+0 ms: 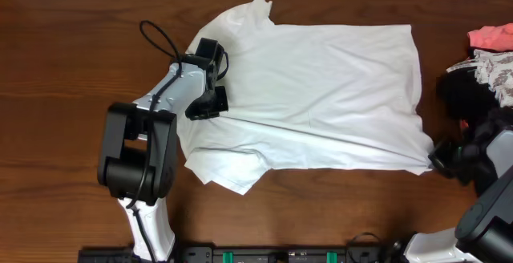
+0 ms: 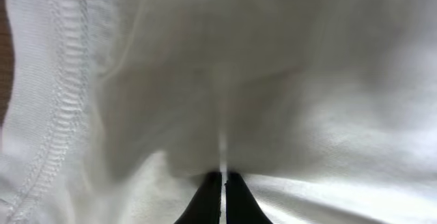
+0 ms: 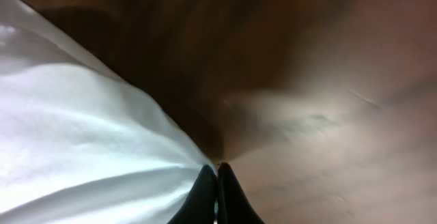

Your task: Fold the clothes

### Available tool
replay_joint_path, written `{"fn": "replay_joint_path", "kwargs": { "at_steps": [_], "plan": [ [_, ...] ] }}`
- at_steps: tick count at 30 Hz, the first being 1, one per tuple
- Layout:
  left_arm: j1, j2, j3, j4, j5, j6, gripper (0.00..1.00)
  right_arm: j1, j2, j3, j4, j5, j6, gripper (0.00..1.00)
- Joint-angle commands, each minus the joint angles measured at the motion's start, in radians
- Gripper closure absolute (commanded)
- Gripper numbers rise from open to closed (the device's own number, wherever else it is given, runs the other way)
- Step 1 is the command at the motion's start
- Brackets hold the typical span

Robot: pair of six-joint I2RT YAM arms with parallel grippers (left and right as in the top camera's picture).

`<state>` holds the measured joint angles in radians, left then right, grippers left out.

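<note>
The plain white short-sleeved T-shirt point(image 1: 337, 86) lies spread across the middle of the brown wooden counter point(image 1: 64, 54). It reaches toward the far edge and runs out close to the right edge, with one sleeve poking toward the far edge and the other toward the near edge. It looks thin and light to me, limp rather than stiff, with soft ripples over the body and a long crease along its near side. I expect it to sag, stretch and slide over the wood if I pull on one point only. The sensible holds are the stitched edges and corners, where the doubled cloth gives the fingers something to bite. My left gripper point(image 2: 222, 179) sits on the shirt's left end, near the stitched band point(image 2: 61, 115). Its fingers are pressed together with a sliver of white between them, so I read it as pinching a ridge of cloth. My right gripper point(image 3: 217, 175) is at the shirt's near-right corner, fingers together on the very tip of the fabric, which draws out to a taut point there. At the right edge, apart from the shirt, sits a heap of other garments point(image 1: 489, 62) in pink, black and white lace.
</note>
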<state>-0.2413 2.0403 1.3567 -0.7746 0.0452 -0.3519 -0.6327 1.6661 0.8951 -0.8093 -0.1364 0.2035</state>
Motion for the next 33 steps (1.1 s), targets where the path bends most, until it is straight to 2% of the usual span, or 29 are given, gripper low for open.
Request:
{"fn": "replay_joint_path", "kwargs": {
  "at_steps": [1, 8, 13, 15, 16, 17, 19, 22, 26, 30, 33],
  "plan": [
    [0.003, 0.071, -0.018, 0.021, -0.013, -0.005, 0.93, -0.012, -0.012, 0.056, -0.011, 0.097, -0.028, 0.99],
    [0.003, 0.071, -0.018, 0.022, -0.013, -0.001, 0.93, -0.012, -0.021, 0.063, -0.002, 0.207, 0.029, 0.99],
    [0.003, 0.071, -0.018, 0.021, -0.013, -0.001, 0.93, -0.012, -0.021, 0.063, 0.007, 0.212, 0.029, 0.97],
    [0.003, 0.071, -0.018, 0.021, -0.013, -0.001, 0.93, -0.012, -0.021, 0.068, 0.014, 0.211, 0.03, 0.9],
    [0.003, 0.071, -0.018, 0.021, -0.013, -0.001, 0.93, -0.012, -0.021, 0.077, 0.014, 0.211, 0.041, 0.81],
    [0.003, 0.071, -0.018, 0.021, -0.013, -0.001, 0.93, -0.012, -0.021, 0.085, 0.012, 0.211, 0.045, 0.78],
    [0.003, 0.071, -0.018, 0.021, -0.013, -0.001, 0.93, -0.012, -0.021, 0.116, -0.003, 0.195, 0.047, 0.66],
    [0.003, 0.071, -0.018, 0.022, -0.013, -0.001, 0.93, -0.012, -0.021, 0.18, -0.033, 0.099, 0.031, 0.59],
    [0.003, 0.071, -0.018, 0.039, -0.012, 0.0, 0.93, 0.018, -0.021, 0.272, -0.056, -0.178, -0.103, 0.47],
    [0.003, 0.067, 0.008, 0.058, -0.012, 0.012, 0.93, 0.125, -0.026, 0.311, -0.055, -0.201, -0.203, 0.43],
    [0.003, 0.037, 0.053, 0.03, -0.011, 0.029, 0.93, 0.229, -0.026, 0.305, -0.037, -0.2, -0.272, 0.36]
  ]
}}
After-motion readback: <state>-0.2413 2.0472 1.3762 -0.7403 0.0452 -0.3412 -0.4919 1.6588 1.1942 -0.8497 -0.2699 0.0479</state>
